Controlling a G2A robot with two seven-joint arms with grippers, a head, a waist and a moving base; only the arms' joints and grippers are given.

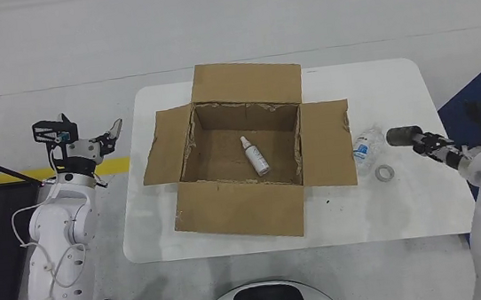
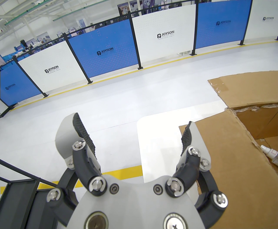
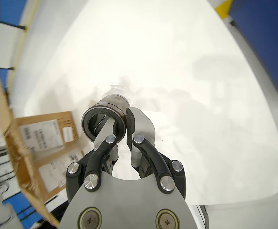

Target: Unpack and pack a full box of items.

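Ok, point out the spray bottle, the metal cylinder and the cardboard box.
spray bottle (image 1: 256,156), top view, middle of its body.
metal cylinder (image 3: 113,104), right wrist view, its side wall.
cardboard box (image 1: 243,209), top view, its near flap.

Each fence panel carries one short logo-and-word mark, dark on the white panels (image 2: 165,34) and dark on the blue panels (image 2: 105,51). White paper labels (image 3: 40,135) with dark print sit on the cardboard box (image 1: 243,208), on its 3 o'clock outer side, too blurred to read
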